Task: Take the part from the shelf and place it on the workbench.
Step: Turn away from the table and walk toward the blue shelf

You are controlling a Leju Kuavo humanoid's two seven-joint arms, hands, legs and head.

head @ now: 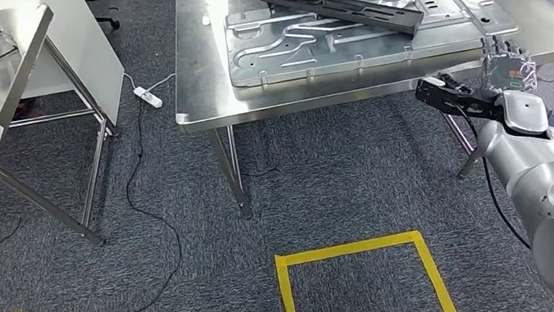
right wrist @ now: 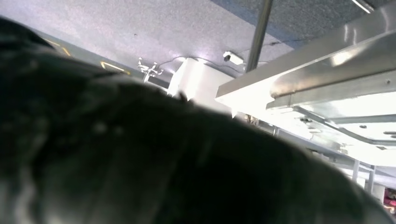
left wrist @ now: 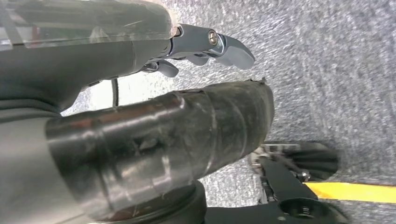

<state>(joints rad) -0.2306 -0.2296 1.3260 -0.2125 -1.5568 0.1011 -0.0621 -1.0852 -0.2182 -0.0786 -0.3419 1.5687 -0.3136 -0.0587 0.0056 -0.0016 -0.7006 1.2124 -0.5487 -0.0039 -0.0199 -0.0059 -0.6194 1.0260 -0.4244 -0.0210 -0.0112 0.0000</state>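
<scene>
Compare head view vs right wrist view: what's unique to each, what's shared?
Head view alone: the black bar lying across the stamped metal panel, the right hand raised at the workbench's near right corner, yellow floor tape, a white power strip. Right wrist view alone: a close-up of the workbench lip's outer face, behind a dark blurred mass. Shared: the steel workbench and one of its legs.

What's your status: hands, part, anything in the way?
Right hand raised at workbench edge, state unclear. Left hand hanging, empty. Black part resting on metal panel. Nothing blocking.
</scene>
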